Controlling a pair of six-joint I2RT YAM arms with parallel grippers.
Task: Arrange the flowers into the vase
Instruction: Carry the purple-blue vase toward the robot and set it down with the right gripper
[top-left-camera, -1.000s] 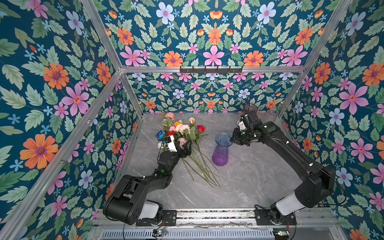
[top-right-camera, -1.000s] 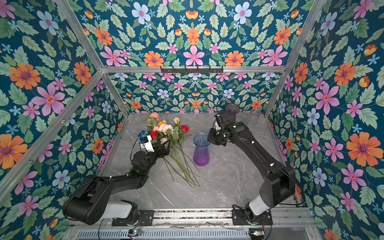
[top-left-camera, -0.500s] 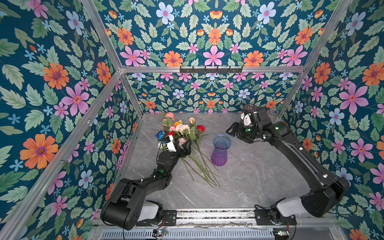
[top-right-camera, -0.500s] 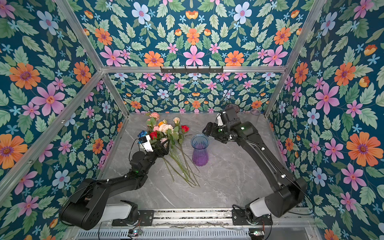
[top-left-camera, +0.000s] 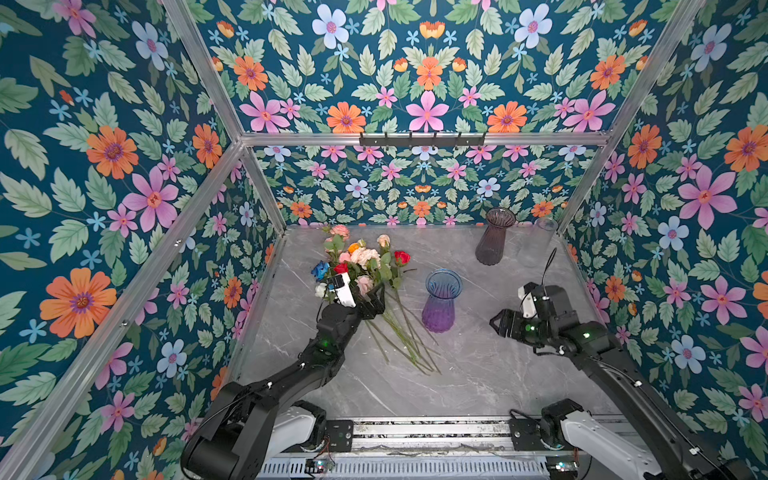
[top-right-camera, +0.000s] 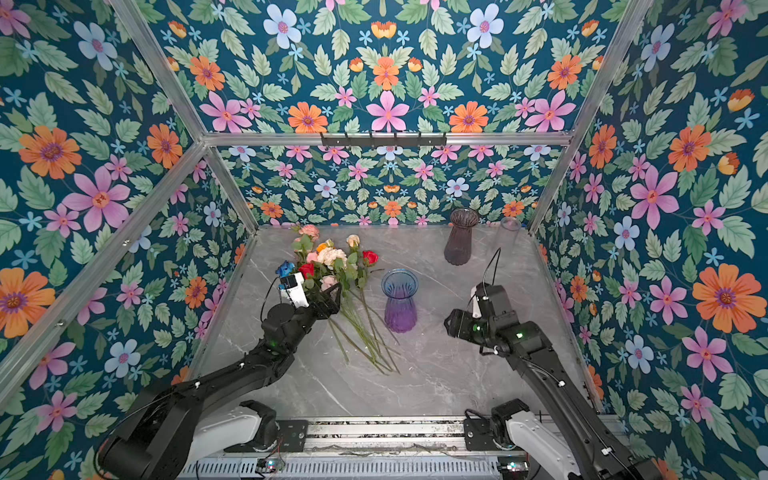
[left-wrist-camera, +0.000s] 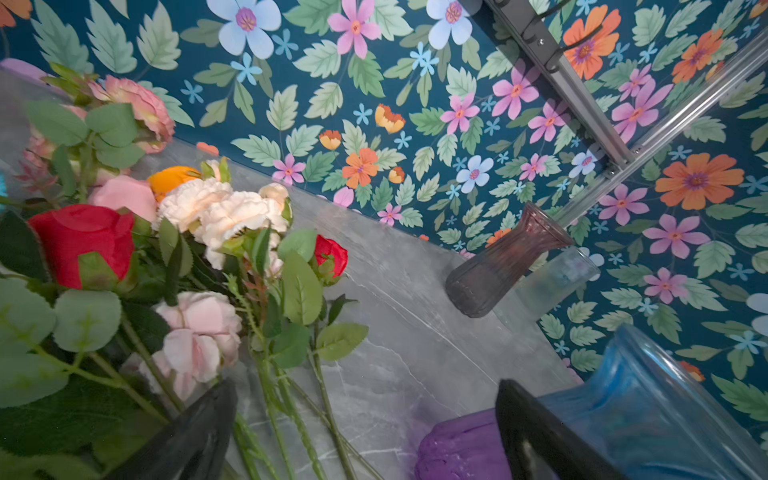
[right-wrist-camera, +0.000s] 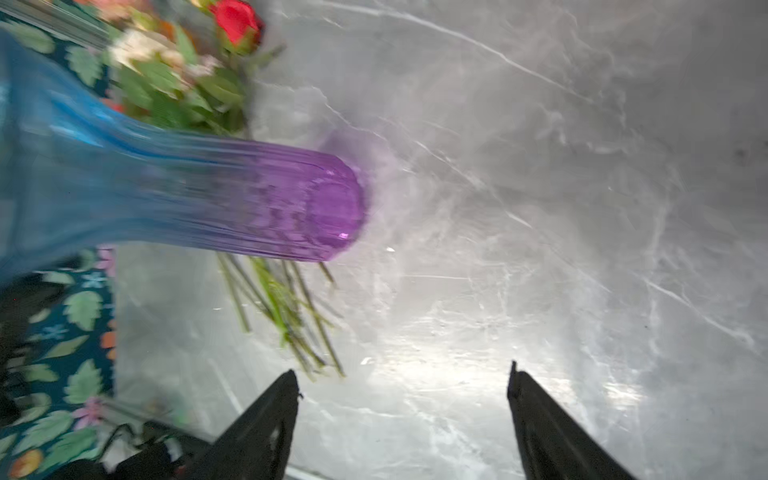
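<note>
Left of centre on the grey marbled desk (top-left-camera: 478, 374), the flowers (top-left-camera: 365, 266) lie in one loose bundle. Heads of pink, cream, red, orange and blue crowd toward the back wall, and the bare green stems (top-left-camera: 409, 345) fan toward the front edge, crossing one another. None stands in the vase yet.

Over the leafy part of the bundle sits the left end effector (top-left-camera: 373, 300), spread wide. The left wrist view shows several stems running between its two fingers (left-wrist-camera: 187, 432), with nothing pinched. I judge these flowers to be light, with soft cloth heads and leaves that would crush or slip, and thin, probably springy stems. The best hold seems to be the bare stem just below the lowest leaves, where one can be parted from its neighbours. Lower down they tangle, and a lift may drag others along.

Just right of the stems the vase (top-left-camera: 442, 303) stands upright, blue at the flared mouth and purple at the base. It looks smooth, likely slick, and light enough to tip if a stem pushes on its rim. Further right the right end effector (top-left-camera: 496, 324) hangs open and empty, well apart from the vase. Upper right, a smoky vase (top-left-camera: 493, 237) and a clear vase (top-left-camera: 538, 241) stand by the back wall.
</note>
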